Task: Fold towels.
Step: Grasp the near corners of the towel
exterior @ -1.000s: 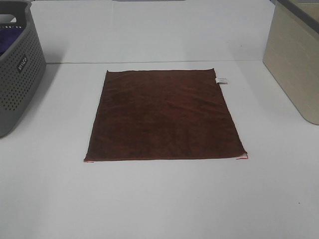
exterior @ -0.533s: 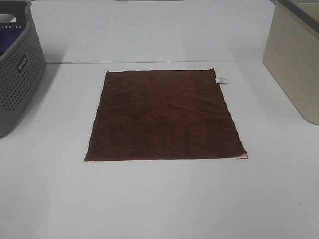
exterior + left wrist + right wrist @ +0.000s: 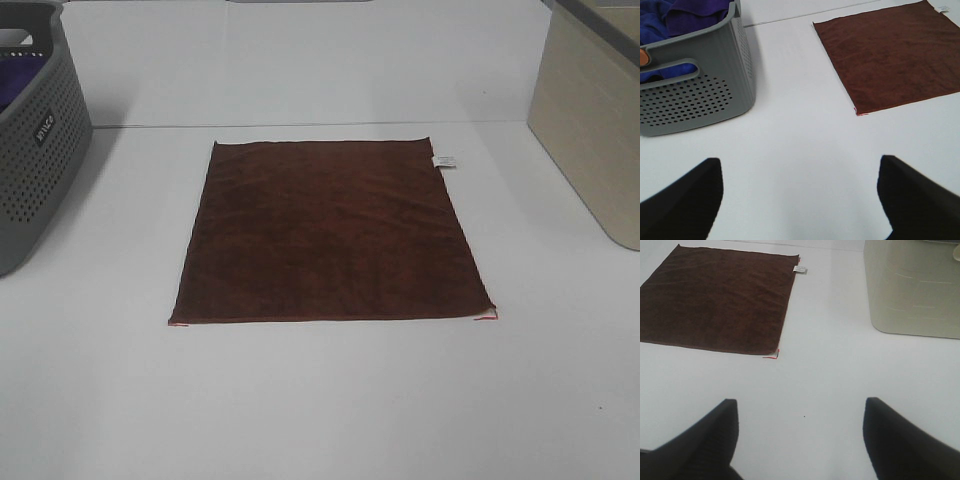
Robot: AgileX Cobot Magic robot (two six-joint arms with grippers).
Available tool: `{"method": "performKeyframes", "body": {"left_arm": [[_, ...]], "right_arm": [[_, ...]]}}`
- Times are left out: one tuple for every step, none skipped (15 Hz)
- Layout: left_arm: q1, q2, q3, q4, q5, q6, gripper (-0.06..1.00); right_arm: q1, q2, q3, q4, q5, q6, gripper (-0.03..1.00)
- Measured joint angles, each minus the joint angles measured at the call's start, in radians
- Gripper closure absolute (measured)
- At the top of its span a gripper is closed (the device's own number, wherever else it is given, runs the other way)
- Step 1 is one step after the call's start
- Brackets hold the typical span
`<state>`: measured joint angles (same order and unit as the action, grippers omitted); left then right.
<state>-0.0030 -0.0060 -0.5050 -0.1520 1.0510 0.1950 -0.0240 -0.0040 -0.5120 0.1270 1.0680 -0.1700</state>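
Observation:
A dark reddish-brown square towel (image 3: 325,230) lies flat and unfolded on the white table, with a small white tag (image 3: 444,161) at its far right edge. It also shows in the left wrist view (image 3: 895,55) and in the right wrist view (image 3: 715,302). Neither gripper is in the exterior high view. My left gripper (image 3: 799,200) is open and empty above bare table, short of the towel's near left corner (image 3: 858,113). My right gripper (image 3: 799,440) is open and empty, short of the near right corner (image 3: 774,356).
A grey perforated basket (image 3: 30,130) holding purple and blue cloth (image 3: 680,15) stands at the left. A beige bin (image 3: 595,120) stands at the right; it also shows in the right wrist view (image 3: 912,287).

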Motion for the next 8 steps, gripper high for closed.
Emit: {"method": "performKeyframes", "body": {"left_arm": [[0.0, 0.0, 0.0, 0.0, 0.0, 0.0, 0.17], [0.0, 0.0, 0.0, 0.0, 0.0, 0.0, 0.17], [0.0, 0.0, 0.0, 0.0, 0.0, 0.0, 0.17], [0.0, 0.0, 0.0, 0.0, 0.0, 0.0, 0.17], [0.0, 0.0, 0.0, 0.0, 0.0, 0.0, 0.17], [0.0, 0.0, 0.0, 0.0, 0.0, 0.0, 0.17], [0.0, 0.0, 0.0, 0.0, 0.0, 0.0, 0.17], [0.0, 0.0, 0.0, 0.0, 0.0, 0.0, 0.17]], "right_arm": [[0.0, 0.0, 0.0, 0.0, 0.0, 0.0, 0.28], [0.0, 0.0, 0.0, 0.0, 0.0, 0.0, 0.28], [0.0, 0.0, 0.0, 0.0, 0.0, 0.0, 0.28], [0.0, 0.0, 0.0, 0.0, 0.0, 0.0, 0.28], [0.0, 0.0, 0.0, 0.0, 0.0, 0.0, 0.28], [0.0, 0.0, 0.0, 0.0, 0.0, 0.0, 0.28], [0.0, 0.0, 0.0, 0.0, 0.0, 0.0, 0.28], [0.0, 0.0, 0.0, 0.0, 0.0, 0.0, 0.28]]}}
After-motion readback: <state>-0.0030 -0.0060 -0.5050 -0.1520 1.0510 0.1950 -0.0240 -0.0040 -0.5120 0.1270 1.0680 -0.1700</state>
